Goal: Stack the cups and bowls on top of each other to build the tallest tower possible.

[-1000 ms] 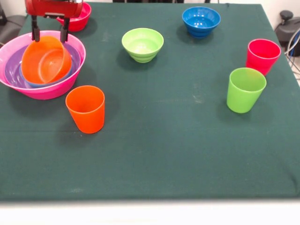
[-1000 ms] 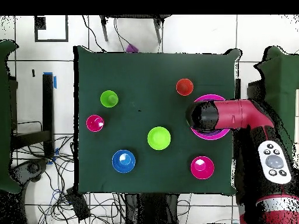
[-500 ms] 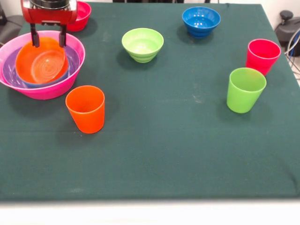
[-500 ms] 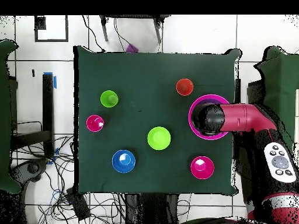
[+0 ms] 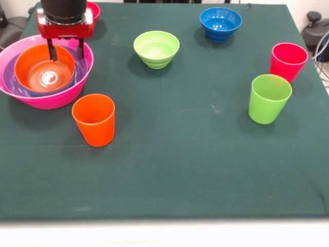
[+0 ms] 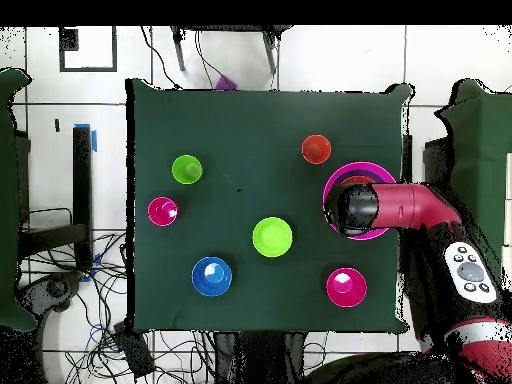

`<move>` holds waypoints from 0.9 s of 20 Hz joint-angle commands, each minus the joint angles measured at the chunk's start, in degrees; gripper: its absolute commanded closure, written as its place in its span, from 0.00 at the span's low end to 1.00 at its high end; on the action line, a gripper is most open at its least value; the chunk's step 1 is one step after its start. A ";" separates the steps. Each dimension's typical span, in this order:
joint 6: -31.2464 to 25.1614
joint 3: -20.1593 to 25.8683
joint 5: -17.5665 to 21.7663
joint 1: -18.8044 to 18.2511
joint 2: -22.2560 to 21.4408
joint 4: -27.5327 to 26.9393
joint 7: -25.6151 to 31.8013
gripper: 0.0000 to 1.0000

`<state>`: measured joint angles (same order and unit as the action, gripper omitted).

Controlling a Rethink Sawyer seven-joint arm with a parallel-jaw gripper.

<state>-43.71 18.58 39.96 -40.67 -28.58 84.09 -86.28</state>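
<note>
The tower is a huge pink bowl (image 5: 51,99) holding a purple bowl (image 5: 7,77), a light blue bowl (image 5: 35,93) and, level on top, an orange bowl (image 5: 38,72). My gripper (image 5: 66,51) stands open astride the orange bowl's rim, one finger inside and one outside. In the overhead view the gripper (image 6: 352,210) covers most of the pink bowl (image 6: 352,167). Standing alone are the orange cup (image 5: 94,119), green cup (image 5: 269,98), red-pink cup (image 5: 288,60), green bowl (image 5: 156,48) and dark blue bowl (image 5: 220,23). A red-pink bowl (image 5: 94,11) peeks out behind the gripper.
In the overhead view, the orange cup (image 6: 316,149) stands close to the tower and the red-pink bowl (image 6: 346,287) is near the table corner. The tower sits close to the green cloth's edge (image 6: 402,200). Cables lie on the floor (image 6: 100,290) beside the table.
The orange bowl went from tilted between the fingers to lying level in the stack. The gripper shifted right in the front view and now stands over the bowl's rim.
</note>
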 commanded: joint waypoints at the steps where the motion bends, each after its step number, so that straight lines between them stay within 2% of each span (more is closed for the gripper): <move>1: -1.66 4.76 2.20 1.14 3.87 -2.46 11.70 0.00; 4: -2.22 4.65 2.18 1.51 3.95 -3.01 11.75 0.00; 6: -3.86 4.20 1.73 2.05 2.51 -2.49 11.57 0.00; 13: -15.62 0.85 0.45 6.23 -5.20 -1.05 11.10 0.00; 18: -16.81 1.56 0.80 6.40 -5.70 -1.01 10.68 0.00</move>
<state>-53.94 18.49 39.96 -36.65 -32.70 83.57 -86.28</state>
